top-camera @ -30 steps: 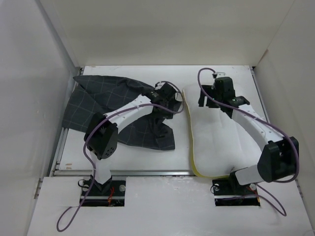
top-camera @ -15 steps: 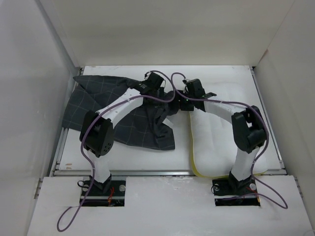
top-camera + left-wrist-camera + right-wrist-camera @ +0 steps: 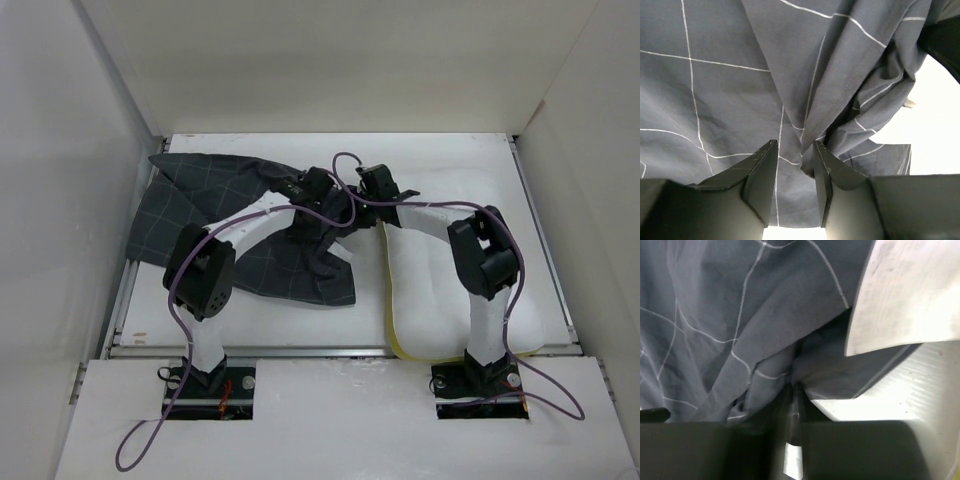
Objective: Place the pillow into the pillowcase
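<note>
Two grippers meet at the pillowcase [image 3: 200, 215] edge beside the pillow [image 3: 440, 290]: right gripper [image 3: 795, 392] clenched on a fold, left gripper [image 3: 794, 170] parted around another.

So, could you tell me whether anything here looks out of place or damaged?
Nothing looks damaged or spilled. The pillowcase is rumpled, bunched into folds at its end nearest the pillow, where the left hand and the right hand meet. The pillow lies flat beside it, its yellow edge showing.
</note>
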### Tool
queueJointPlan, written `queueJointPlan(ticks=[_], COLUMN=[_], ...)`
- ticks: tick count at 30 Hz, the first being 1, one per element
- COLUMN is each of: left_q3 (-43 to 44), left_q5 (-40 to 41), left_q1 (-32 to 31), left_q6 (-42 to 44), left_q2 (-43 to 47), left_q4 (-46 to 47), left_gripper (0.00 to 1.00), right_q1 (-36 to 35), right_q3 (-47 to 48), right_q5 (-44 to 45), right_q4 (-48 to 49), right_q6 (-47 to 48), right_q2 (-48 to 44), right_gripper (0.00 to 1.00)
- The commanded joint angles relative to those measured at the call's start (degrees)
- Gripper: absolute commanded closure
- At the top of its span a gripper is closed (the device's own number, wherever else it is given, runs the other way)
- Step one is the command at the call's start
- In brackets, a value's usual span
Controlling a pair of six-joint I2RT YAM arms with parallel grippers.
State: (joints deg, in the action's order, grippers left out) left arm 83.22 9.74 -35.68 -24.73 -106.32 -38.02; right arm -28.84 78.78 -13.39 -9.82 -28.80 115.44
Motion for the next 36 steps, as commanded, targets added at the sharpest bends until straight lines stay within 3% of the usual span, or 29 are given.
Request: queueJointPlan(ticks=[1, 4, 8, 15, 16, 17, 18, 19, 20, 26, 28, 34, 36], left_q3=[1.3, 1.3, 0.3, -0.2, -0.3, -0.3, -0.3, -0.3, -0.3, 0.9, 1.5, 2.0, 2.6], left_q5=[0.1, -1.2, -2.6, -5.4, -6.3, -7.1, -7.1, -7.1, -6.4, 0.4, 4.1, 8.1, 6.8], left_q1=[0.6, 0.6, 0.6, 0.1, 0.1, -0.4, -1.1, -1.1, -1.9, -2.5, -2.5, -1.3, -0.6], left_q6=[0.0, 0.6, 0.6, 1.9, 3.4, 3.4, 3.4, 4.2, 4.2, 2.1, 0.9, -1.2, -1.2], left_q2=[0.0, 0.0, 0.0, 1.6, 2.2, 2.2, 2.2, 2.2, 2.2, -2.6, -3.7, -4.3, -4.3], left_q4=[0.1, 0.8, 1.9, 4.4, 5.2, 5.2, 5.2, 5.2, 5.2, 1.4, 0.1, -1.0, 0.2], left_gripper=[0.69, 0.75, 1.0, 1.0, 0.95, 0.81, 0.64, 0.39, 0.36, 0.32, 0.37, 0.38, 0.47], right_q1=[0.1, 0.1, 0.1, 0.1, -0.4, -0.4, -0.4, -0.4, -0.4, -0.4, -0.4, -0.4, -0.4], right_q3=[1.7, 1.1, -2.2, -5.5, -6.2, -6.2, -6.7, -6.7, -6.7, -6.7, -7.2, -7.9, -8.5], right_q5=[2.6, 4.1, 9.8, 12.6, 12.6, 12.6, 12.6, 13.3, 13.3, 14.6, 14.6, 15.2, 15.2], right_q4=[2.2, 0.7, -0.7, -2.6, -2.6, -2.6, -2.6, -2.6, -2.6, -3.1, -3.1, -4.3, -4.3], right_q6=[-1.2, -0.6, 0.5, 1.6, 1.6, 1.6, 1.6, 1.6, 1.6, 1.6, 2.2, 2.7, 3.3], right_q2=[0.4, -1.3, -5.1, -8.7, -8.7, -9.2, -9.2, -9.2, -9.2, -10.4, -11.5, -13.3, -13.9], right_gripper=[0.96, 1.0, 1.0, 1.0, 1.0, 1.0, 1.0, 1.0, 1.0, 1.0, 1.0, 1.0, 1.0])
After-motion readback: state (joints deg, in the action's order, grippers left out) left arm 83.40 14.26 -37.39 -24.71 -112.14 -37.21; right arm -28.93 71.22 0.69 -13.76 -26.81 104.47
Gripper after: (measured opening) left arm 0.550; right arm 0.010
